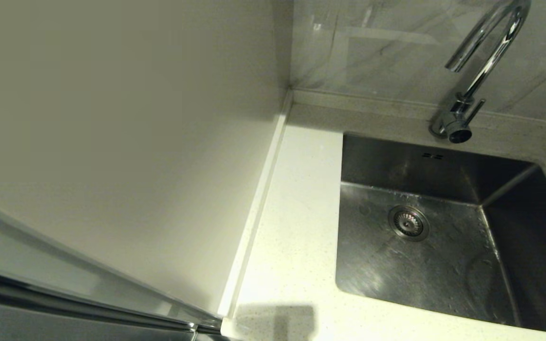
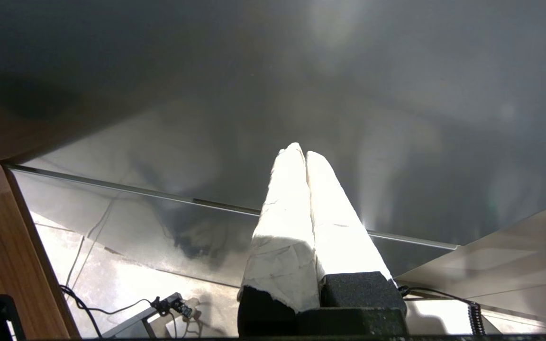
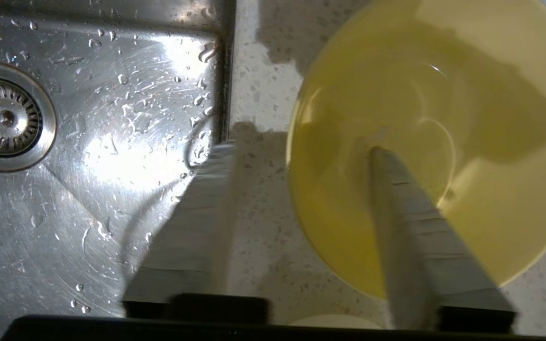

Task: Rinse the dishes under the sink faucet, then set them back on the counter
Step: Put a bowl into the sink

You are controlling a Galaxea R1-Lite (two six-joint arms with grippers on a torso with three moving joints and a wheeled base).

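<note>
- Hovering over the yellow bowl (image 3: 424,142), the right gripper (image 3: 301,156) has its fingers spread wide, one finger (image 3: 410,227) over the bowl's inside and the other (image 3: 197,222) over the strip of surface (image 3: 254,237) between bowl and sink (image 3: 88,189); it holds nothing.
- The yellow bowl sits upright on the white speckled surface, just beside the sink's edge, outside the basin. It appears only in the right wrist view; the head view does not reach it.
- Judged from its look, the bowl is rigid, light and smooth-glazed, so probably slippery, more so once wet, and breakable if dropped onto steel or stone.
- The best hold is likely the rim nearest the sink, pinched with one finger inside and one outside the wall.
- A pale rounded edge (image 3: 334,321) shows just beside the yellow bowl, possibly another dish; too little is visible to be sure.
- The sink basin is beaded with water drops around its round drain strainer (image 3: 5,118) and holds no dishes.
- The chrome faucet (image 1: 484,57) arches above the sink's back edge, its side lever (image 1: 477,108) at the base; its spout could obstruct a raised bowl.
- The left gripper (image 2: 305,154) is parked away from the sink, fingers pressed together, holding nothing.
</note>
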